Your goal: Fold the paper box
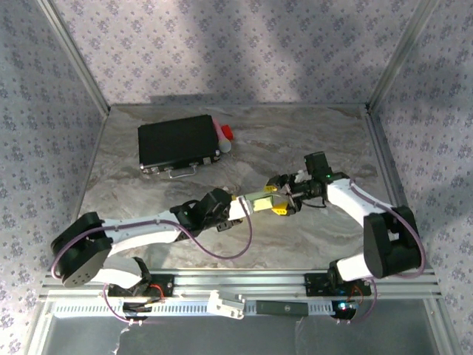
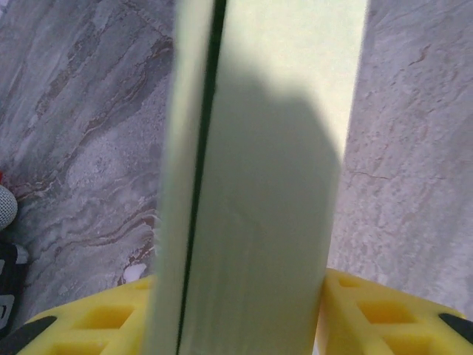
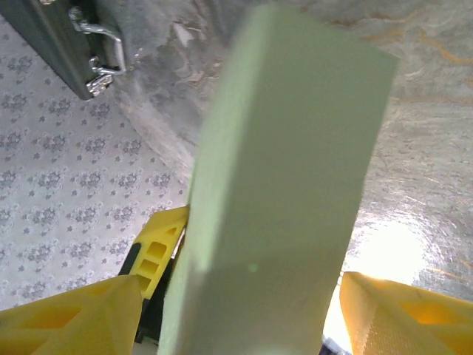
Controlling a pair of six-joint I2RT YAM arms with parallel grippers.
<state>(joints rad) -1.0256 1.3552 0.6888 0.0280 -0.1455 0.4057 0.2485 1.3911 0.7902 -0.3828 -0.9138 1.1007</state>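
Paper box (image 2: 259, 185): pale green card, already a narrow rectangular body, not a flat sheet. It is held up off the table (image 1: 310, 133), in the middle near part, between the two arms, long axis running from one gripper to the other.

Left wrist view: a dark slit runs down one long edge, with a thin strip of card beside it. Judgement: that side panel or tab is not fully seated. The other faces seen are flat and uncreased. Both end faces are hidden from all views, so I cannot tell if the end flaps are tucked.

Left gripper (image 2: 240, 329): half closed, its yellow fingers (image 2: 96, 318) lie flush against both sides of the box, no gap seen. Reads as a grip on the box.

Right gripper (image 3: 244, 325): jaws straddle the other end but stand wider than the card. A dark gap shows on one side and a sliver of bright table by the other finger (image 3: 392, 310). Reads as open around the box, not clamping it.

Progress, judged: main folds done, shape holds. Left to do: press the long seam shut, check and close the ends, set the box down.

Black case (image 1: 179, 143) lies far left at the back, well apart, not involved.
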